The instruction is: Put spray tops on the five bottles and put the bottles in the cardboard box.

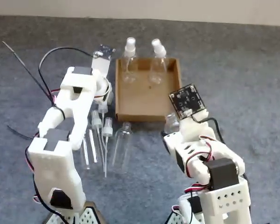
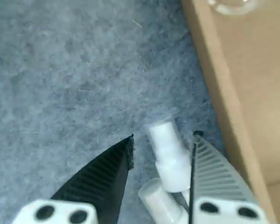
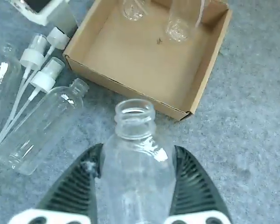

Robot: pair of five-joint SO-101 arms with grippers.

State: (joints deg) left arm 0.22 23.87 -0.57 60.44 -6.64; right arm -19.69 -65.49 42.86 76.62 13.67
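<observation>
An uncapped clear bottle [image 3: 134,116] stands upright in my right gripper [image 3: 137,156], which is shut on its body just before the front right corner of the cardboard box [image 3: 130,91]; the high view shows that bottle [image 1: 171,122] too. My left gripper [image 2: 162,140] is open and low over the carpet beside the box's left wall [image 2: 210,79], one finger on each side of a white spray top [image 2: 168,151]. A second spray top [image 2: 156,200] lies right in front of it. Two capped bottles [image 1: 129,65] [image 1: 157,63] stand in the box at its far side.
Left of the box, on the grey carpet, lie an uncapped bottle [image 1: 122,145], another clear bottle [image 1: 86,148] and loose spray tops [image 1: 107,127] with long tubes. The near part of the box floor [image 1: 147,95] is bare. Cables [image 1: 46,70] trail off the left arm.
</observation>
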